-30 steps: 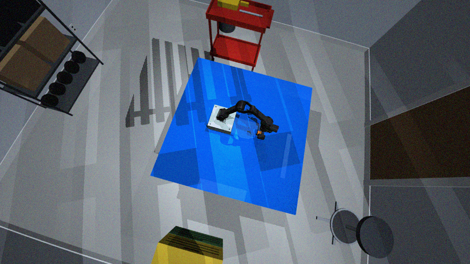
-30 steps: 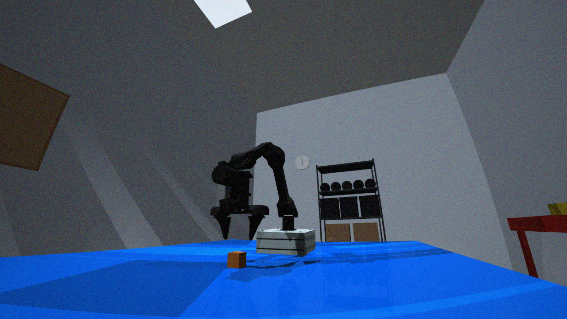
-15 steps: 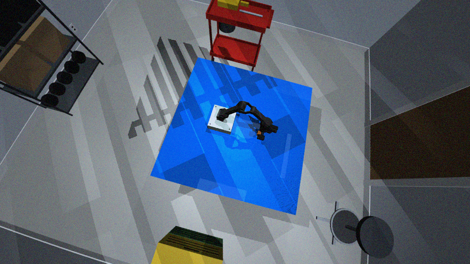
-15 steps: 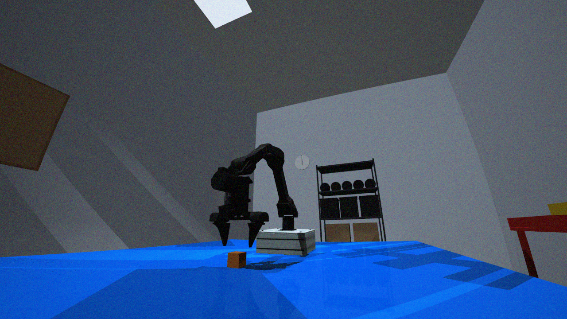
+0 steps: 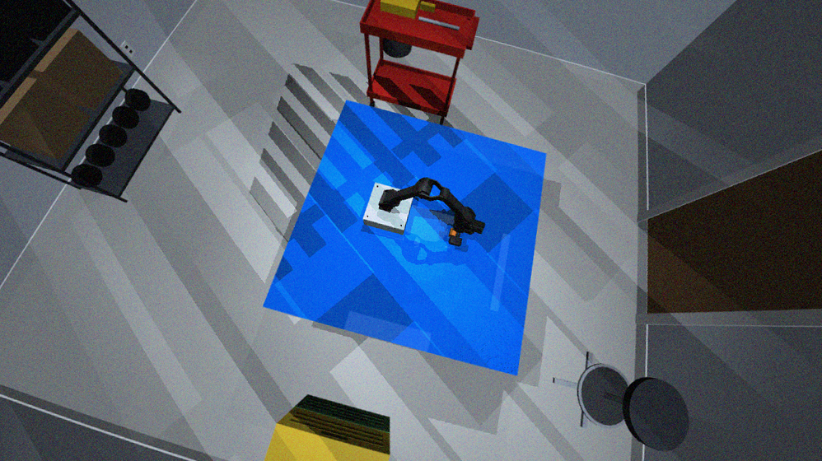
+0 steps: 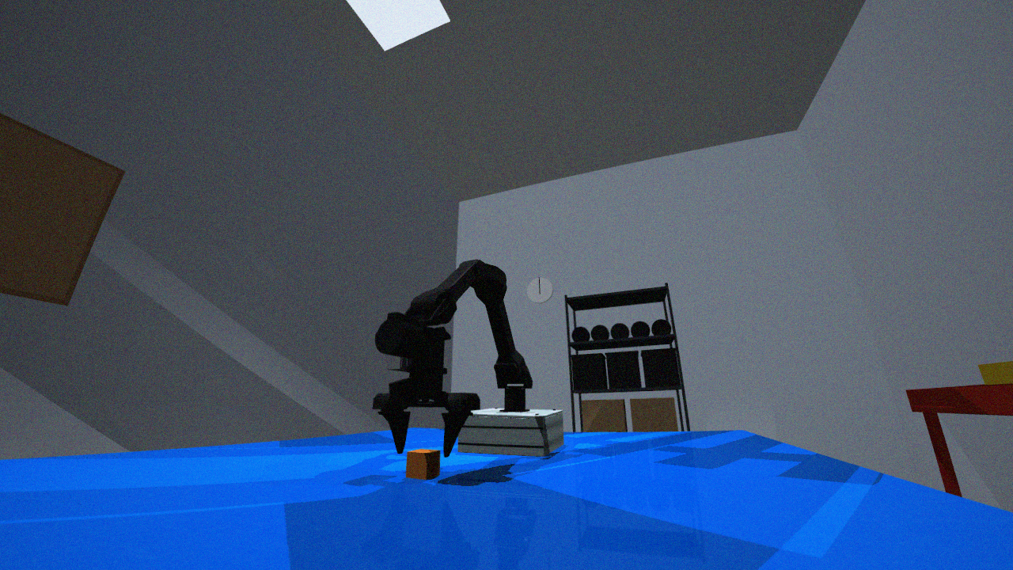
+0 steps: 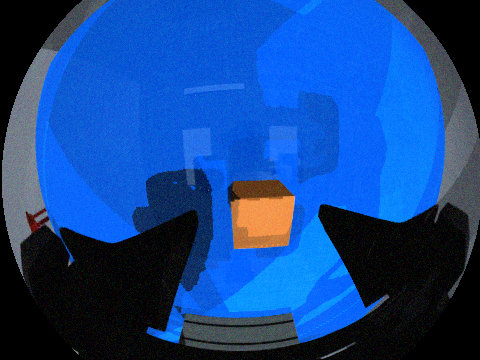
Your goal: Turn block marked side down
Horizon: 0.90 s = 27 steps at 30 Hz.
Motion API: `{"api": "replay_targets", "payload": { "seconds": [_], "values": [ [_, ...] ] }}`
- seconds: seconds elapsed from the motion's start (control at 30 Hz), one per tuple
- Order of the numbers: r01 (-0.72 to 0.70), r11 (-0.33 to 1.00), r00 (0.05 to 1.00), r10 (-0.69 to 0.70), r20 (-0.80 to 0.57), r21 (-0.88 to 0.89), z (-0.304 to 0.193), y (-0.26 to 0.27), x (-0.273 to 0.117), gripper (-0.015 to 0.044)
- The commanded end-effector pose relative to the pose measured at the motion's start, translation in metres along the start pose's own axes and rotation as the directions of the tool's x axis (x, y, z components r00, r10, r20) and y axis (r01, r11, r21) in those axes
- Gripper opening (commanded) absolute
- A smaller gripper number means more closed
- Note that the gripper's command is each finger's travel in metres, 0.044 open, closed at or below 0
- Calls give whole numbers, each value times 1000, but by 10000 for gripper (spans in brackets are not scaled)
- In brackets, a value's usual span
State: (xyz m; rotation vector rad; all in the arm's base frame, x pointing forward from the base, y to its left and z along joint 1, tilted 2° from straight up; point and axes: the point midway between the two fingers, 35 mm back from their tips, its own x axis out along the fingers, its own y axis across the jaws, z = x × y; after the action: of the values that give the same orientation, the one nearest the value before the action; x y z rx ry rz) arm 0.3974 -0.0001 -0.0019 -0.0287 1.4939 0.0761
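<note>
A small orange block [image 6: 423,464] rests on the blue table top; it also shows in the wrist view [image 7: 262,215] and from above [image 5: 452,237]. My gripper [image 6: 422,446] points straight down over the block, open wide and empty. The two black fingertips hang just above the block's top, one on each side of it, not touching it. In the wrist view the gripper's fingers stand left and right of the block with a gap on both sides. I cannot make out a mark on the faces I see.
The arm's grey base box [image 6: 511,431] stands on the table just behind the block. A red cart [image 5: 414,50] stands beyond the table's far edge, a black shelf rack [image 6: 624,358] by the wall, a yellow box [image 5: 327,459] near the front.
</note>
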Motion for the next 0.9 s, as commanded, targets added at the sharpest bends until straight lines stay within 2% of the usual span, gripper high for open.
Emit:
{"api": "replay_targets", "payload": {
  "seconds": [0.0, 0.07, 0.43, 0.87],
  "values": [
    [5, 1000, 1000, -5, -11, 2, -3, -1, 10, 440],
    [5, 1000, 1000, -5, -11, 2, -3, -1, 11, 440],
    [5, 1000, 1000, -5, -11, 2, -3, -1, 11, 151],
    [5, 1000, 1000, -5, -11, 2, -3, -1, 11, 65]
  ]
}}
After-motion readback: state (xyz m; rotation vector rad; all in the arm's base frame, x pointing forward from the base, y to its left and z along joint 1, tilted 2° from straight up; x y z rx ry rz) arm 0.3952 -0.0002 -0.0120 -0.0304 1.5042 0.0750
